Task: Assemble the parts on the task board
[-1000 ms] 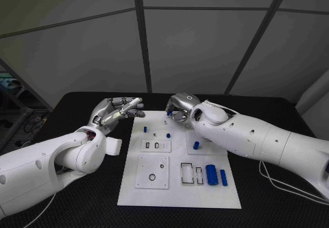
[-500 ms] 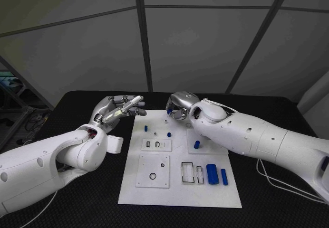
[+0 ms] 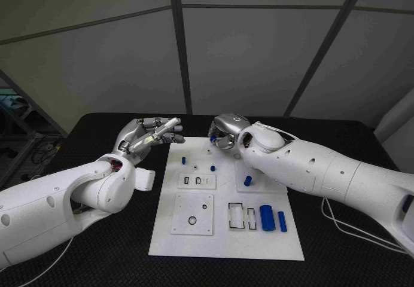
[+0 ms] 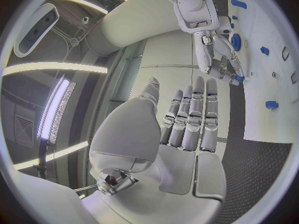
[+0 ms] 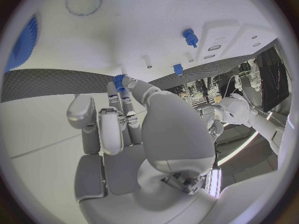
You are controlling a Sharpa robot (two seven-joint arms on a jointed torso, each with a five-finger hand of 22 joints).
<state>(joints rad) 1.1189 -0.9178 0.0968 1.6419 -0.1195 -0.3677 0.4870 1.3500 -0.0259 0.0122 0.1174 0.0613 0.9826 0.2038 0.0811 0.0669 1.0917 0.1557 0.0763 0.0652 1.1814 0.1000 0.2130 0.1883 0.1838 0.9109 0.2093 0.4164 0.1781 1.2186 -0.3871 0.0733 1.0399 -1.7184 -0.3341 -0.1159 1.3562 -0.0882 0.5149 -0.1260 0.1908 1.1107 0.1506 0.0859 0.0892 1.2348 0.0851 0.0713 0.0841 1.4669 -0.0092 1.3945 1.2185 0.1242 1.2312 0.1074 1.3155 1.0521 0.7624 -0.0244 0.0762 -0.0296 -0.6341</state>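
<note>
Meanwhile, right hand (image 3: 226, 133) (fingers around blue part (image 5: 118, 79))

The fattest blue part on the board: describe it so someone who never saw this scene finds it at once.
Start at the white task board in the middle of the black table and go to its near right corner. Two blue parts lie there side by side, right of two rectangular slots. The wanted one is the thick blue cylinder, on the left; its neighbour, the thin blue bar, is much slimmer.

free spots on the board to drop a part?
Bare patches on the task board: the near strip below the square plate and blue cylinder. The far end is crowded: right hand pinching a small blue part, left hand hovering beside it.
</note>
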